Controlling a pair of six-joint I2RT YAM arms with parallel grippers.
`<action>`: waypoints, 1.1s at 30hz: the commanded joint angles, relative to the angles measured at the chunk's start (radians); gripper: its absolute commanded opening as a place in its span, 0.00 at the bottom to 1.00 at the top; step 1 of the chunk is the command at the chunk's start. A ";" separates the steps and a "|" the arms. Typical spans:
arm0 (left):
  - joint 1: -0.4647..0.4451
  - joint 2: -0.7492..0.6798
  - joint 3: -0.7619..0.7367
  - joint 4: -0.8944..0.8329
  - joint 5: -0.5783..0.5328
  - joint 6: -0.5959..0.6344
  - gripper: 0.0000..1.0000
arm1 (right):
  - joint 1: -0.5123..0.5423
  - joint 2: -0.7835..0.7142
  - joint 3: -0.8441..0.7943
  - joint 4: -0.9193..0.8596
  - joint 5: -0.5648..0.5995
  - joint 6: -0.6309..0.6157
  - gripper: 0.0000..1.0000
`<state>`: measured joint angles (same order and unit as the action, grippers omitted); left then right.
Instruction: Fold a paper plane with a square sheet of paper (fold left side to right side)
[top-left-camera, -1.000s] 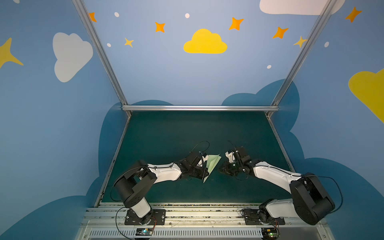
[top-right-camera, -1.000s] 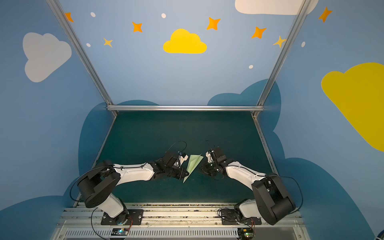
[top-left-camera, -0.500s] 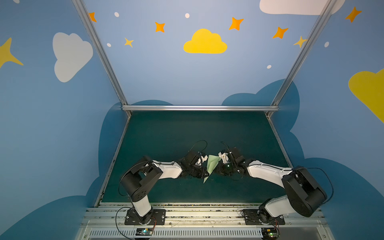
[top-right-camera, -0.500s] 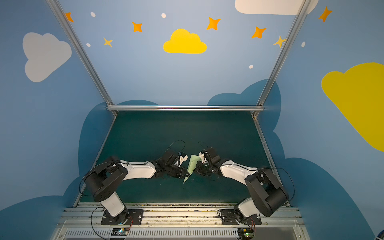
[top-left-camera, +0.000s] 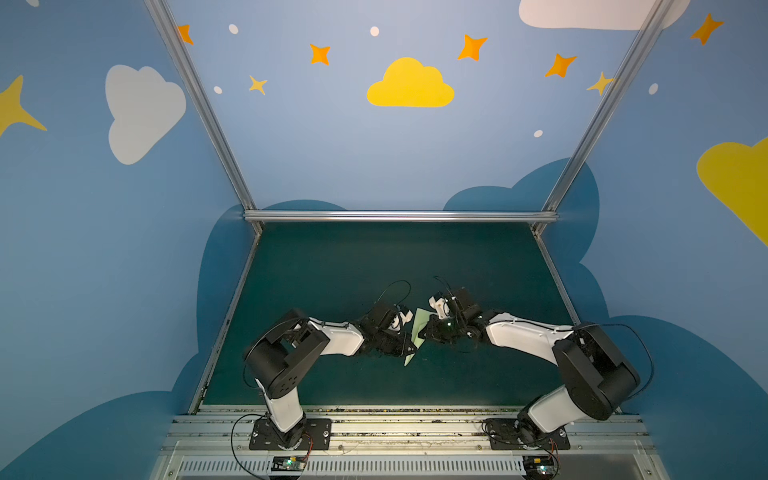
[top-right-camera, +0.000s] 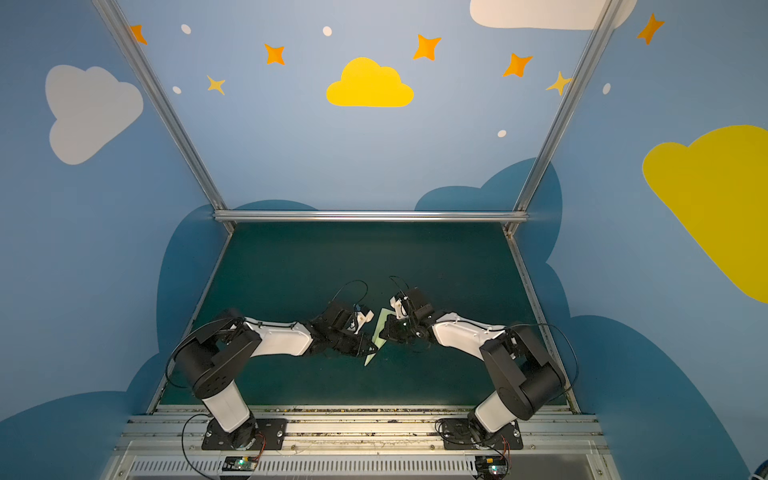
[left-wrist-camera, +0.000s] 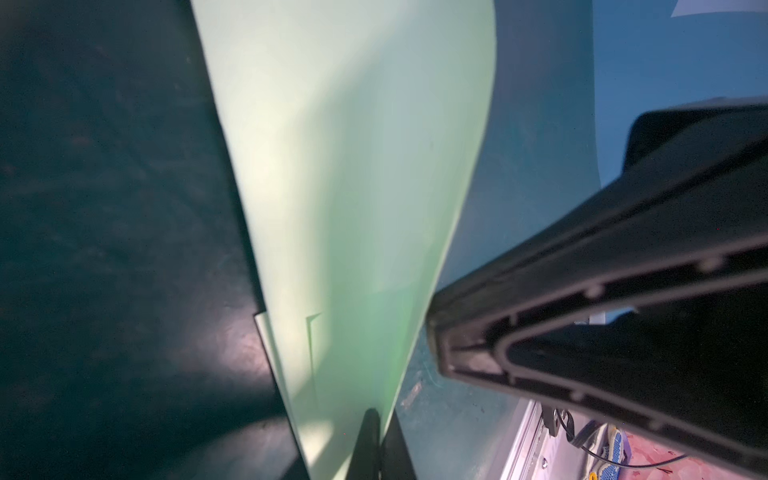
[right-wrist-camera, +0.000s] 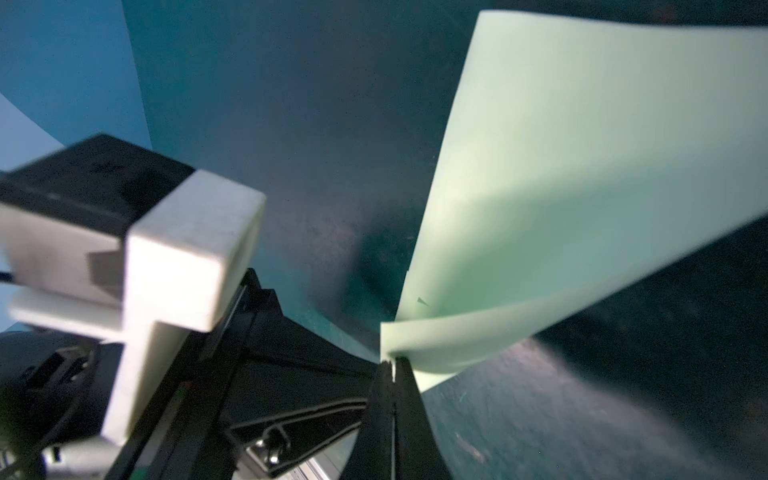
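The pale-green sheet of paper (top-left-camera: 419, 328) (top-right-camera: 379, 332) is folded into a narrow pointed shape. It lies on the dark green mat, front centre, with its tip pointing toward the front. My left gripper (top-left-camera: 408, 345) (top-right-camera: 367, 348) is shut on the sheet of paper (left-wrist-camera: 353, 166) from the left; its jaws (left-wrist-camera: 376, 419) pinch the lower edge. My right gripper (top-left-camera: 424, 332) (top-right-camera: 385, 335) comes from the right. In the right wrist view it (right-wrist-camera: 392, 365) is shut on a curled corner of the paper (right-wrist-camera: 561, 166).
The dark green mat (top-left-camera: 374, 257) is bounded by an aluminium bar (top-left-camera: 399, 216) at the back and slanted rails at both sides. Both arm bases sit on the metal rail (top-left-camera: 395, 428) at the front. The two wrists nearly touch over the paper.
My right gripper has moved left to the paper and shut on its corner. The left gripper has kept its hold, and the paper now looks narrower between them.
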<state>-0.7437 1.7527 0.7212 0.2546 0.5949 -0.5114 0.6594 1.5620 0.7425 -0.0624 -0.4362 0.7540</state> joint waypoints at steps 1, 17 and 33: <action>0.007 0.017 -0.009 0.014 0.014 0.000 0.04 | 0.006 0.023 0.019 0.009 -0.003 -0.014 0.00; 0.014 -0.003 0.011 -0.035 0.004 0.017 0.13 | 0.005 0.102 0.040 0.018 0.022 -0.024 0.00; 0.001 -0.219 0.009 -0.256 -0.237 0.091 0.57 | 0.002 0.092 0.025 0.024 0.040 -0.020 0.00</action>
<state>-0.7345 1.5551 0.7212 0.1154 0.4622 -0.4698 0.6609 1.6566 0.7666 -0.0410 -0.4137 0.7425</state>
